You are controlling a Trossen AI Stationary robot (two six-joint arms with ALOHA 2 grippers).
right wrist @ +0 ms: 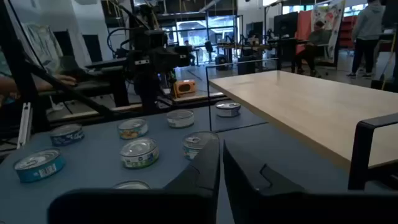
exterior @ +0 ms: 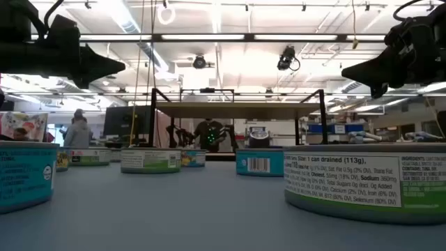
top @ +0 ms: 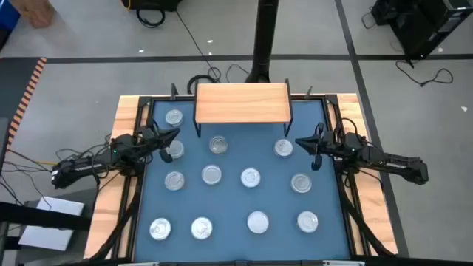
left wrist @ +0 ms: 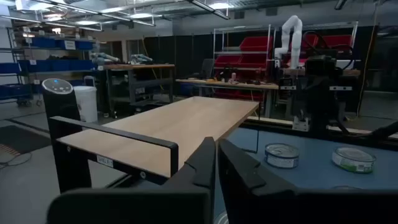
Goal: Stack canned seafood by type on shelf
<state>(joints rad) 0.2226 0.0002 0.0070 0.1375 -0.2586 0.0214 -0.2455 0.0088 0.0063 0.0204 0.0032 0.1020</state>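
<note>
On the blue worktop sit twelve tins (shelf bare, at the far edge). Left tool and right tool both closed, holding nothing.

arms: dark, jointed | cables: black, looped | left arm: green light

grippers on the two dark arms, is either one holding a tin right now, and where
Neither. The left gripper and right gripper are both shut on nothing, hovering above the blue mat.
</note>
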